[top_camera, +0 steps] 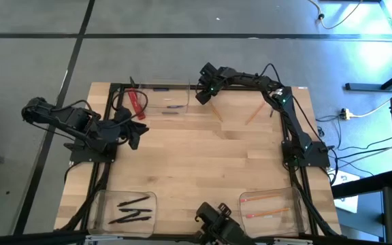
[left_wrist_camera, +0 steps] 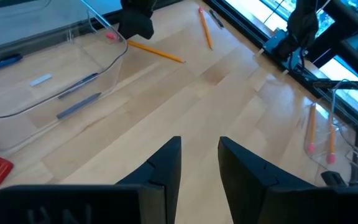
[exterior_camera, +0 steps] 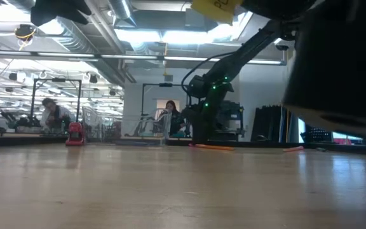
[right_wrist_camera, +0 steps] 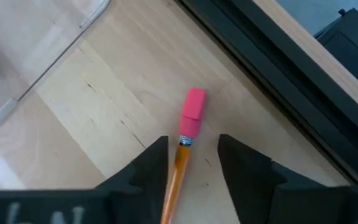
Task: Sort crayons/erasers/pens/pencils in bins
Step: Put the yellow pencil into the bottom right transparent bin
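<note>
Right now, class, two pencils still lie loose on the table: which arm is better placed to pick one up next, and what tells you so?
The right arm. Its gripper is already down over one pencil, fingers either side of the shaft just below the pink eraser, not yet clamped. The left gripper waits at the table's left side, away from both loose pencils.

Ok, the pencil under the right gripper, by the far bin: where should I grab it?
Grip the pencil on its orange shaft just behind the pink eraser, coming straight down. It lies flat on the table, and the right gripper already straddles it, fingers either side, not yet shut on it.
</note>
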`<state>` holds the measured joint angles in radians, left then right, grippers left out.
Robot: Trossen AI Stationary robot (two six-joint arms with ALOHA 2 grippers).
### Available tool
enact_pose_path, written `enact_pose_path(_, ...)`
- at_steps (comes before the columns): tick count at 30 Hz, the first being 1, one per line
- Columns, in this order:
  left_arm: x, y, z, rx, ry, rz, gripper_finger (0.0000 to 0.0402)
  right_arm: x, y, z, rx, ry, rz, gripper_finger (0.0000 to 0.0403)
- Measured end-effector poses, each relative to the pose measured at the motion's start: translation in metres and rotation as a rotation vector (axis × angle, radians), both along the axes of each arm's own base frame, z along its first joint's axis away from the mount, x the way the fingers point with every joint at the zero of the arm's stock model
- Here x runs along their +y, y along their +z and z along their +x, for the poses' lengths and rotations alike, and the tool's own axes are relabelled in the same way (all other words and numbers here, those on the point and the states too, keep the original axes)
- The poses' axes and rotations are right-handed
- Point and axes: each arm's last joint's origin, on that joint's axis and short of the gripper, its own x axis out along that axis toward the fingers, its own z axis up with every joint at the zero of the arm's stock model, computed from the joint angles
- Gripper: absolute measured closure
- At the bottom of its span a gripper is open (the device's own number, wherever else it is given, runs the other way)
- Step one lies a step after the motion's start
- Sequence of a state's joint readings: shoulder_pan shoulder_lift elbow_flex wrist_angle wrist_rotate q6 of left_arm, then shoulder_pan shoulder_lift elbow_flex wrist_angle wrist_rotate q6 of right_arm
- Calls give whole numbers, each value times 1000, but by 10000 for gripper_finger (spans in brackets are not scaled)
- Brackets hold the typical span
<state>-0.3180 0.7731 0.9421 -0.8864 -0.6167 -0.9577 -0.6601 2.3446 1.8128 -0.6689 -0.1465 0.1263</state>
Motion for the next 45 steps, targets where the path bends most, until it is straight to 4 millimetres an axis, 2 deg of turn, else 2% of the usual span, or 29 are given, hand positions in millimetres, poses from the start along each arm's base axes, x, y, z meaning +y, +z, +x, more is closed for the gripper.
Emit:
enact_pose_path(8,0,1,0,-7,0,-2,305,0,-1,-1,14,0,2,375)
enact_pose_path(10,0,1,0,-7,0,-2,305,0,-1,-1,14,0,4,389)
enact_pose_path(16,0,0,0,-6,0,-2,305,2,-2,-3,26,-13,27,371)
enact_pose_path(21,0,0,0,-6,-1,-2,305,4,-1,-3,11,-8,73,391)
enact_pose_path(27,0,0,0,-5,-2,-2,305,7,12,-1,45,4,130,388)
enact_pose_path(32,0,0,0,5,-21,15,305,9,29,0,76,15,149,390)
enact_pose_path(41,0,0,0,15,-37,34,305,27,52,9,127,74,165,399)
enact_pose_path(45,0,0,0,15,-37,34,305,42,55,13,168,103,190,401)
